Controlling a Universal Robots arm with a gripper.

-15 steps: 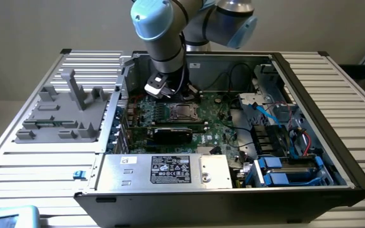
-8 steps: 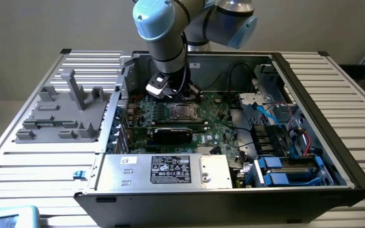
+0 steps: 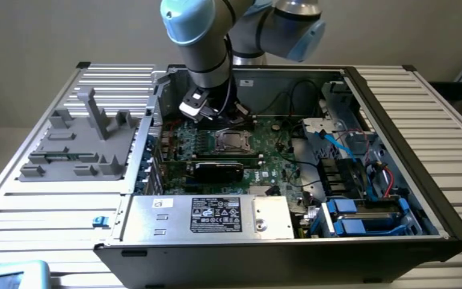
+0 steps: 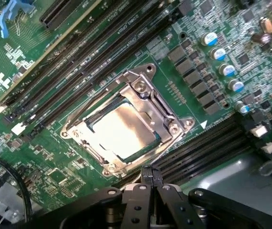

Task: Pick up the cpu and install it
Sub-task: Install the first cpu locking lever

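Observation:
The cpu (image 4: 124, 129) lies flat in its socket on the green motherboard, its silver-grey top showing inside the metal retention frame (image 4: 162, 112). In the exterior view the cpu (image 3: 231, 142) sits mid-board inside the open computer case. My gripper (image 4: 150, 171) hovers just beside the socket's frame, fingers pressed together with nothing between them. From the exterior view, the gripper (image 3: 219, 114) hangs low in the case, just behind the socket.
A black graphics card (image 3: 219, 168) lies just in front of the socket, and a silver power supply (image 3: 215, 217) sits at the case front. Memory slots (image 4: 102, 52) flank the socket. Cables and blue drive bays (image 3: 360, 217) fill the exterior view's right. A grey fixture (image 3: 79, 144) stands outside the case.

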